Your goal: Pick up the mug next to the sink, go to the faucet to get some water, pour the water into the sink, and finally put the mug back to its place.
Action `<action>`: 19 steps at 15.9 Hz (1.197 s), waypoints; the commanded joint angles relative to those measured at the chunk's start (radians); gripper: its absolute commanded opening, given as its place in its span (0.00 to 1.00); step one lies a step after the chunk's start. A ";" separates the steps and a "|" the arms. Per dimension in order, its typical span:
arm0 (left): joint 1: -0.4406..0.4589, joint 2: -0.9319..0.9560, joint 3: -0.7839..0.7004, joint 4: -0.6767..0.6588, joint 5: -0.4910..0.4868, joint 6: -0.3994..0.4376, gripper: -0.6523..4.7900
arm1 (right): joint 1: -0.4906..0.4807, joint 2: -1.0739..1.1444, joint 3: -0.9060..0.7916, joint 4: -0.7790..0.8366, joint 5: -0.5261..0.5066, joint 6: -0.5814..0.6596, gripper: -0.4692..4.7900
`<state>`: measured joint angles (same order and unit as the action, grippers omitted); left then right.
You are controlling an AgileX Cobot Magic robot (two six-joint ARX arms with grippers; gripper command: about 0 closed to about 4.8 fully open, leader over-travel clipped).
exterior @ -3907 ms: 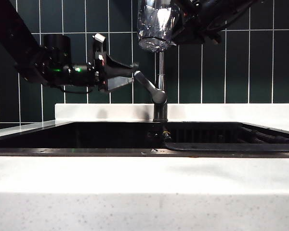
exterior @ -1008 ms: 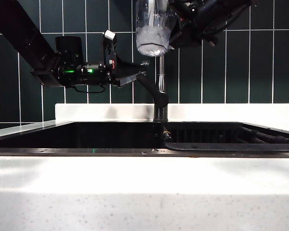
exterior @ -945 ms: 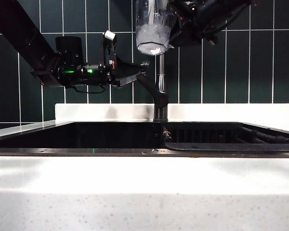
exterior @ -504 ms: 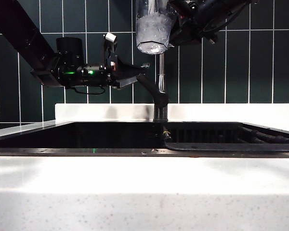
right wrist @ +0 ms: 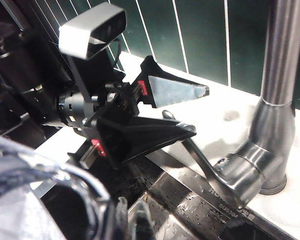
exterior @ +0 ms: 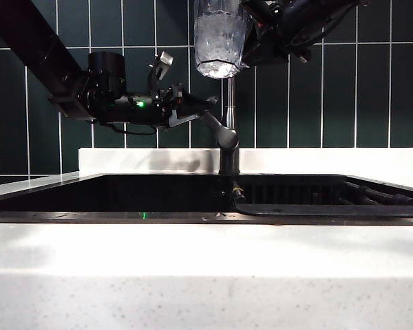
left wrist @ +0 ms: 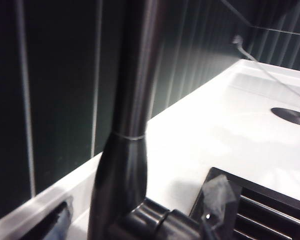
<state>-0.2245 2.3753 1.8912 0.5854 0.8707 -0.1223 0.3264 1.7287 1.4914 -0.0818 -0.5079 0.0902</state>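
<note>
Rotated and shifted since earlier: left end effector, jaws wide, straddling faucet lever at centre left. Upper centre: mug gripped by right end effector, above sink.

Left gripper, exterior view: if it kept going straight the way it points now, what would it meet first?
The left gripper, jaws open, points sideways at the faucet. First in its path is the slanted lever handle, which sits at its fingertips; the right wrist view suggests the lower finger already reaches it, though contact is uncertain.
</note>
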 commanded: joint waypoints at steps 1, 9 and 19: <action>0.012 0.005 0.002 -0.072 -0.248 0.019 0.72 | 0.001 -0.012 0.010 0.033 -0.010 -0.005 0.08; 0.049 -0.021 0.002 0.012 0.039 0.012 0.73 | 0.001 -0.012 0.010 0.017 -0.010 -0.013 0.08; 0.143 -0.034 -0.061 0.682 0.611 -0.682 0.37 | -0.010 -0.017 0.010 -0.034 -0.006 -0.066 0.08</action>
<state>-0.0937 2.3482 1.8446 1.0737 1.4792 -0.6544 0.3176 1.7287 1.4918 -0.1242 -0.5060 0.0338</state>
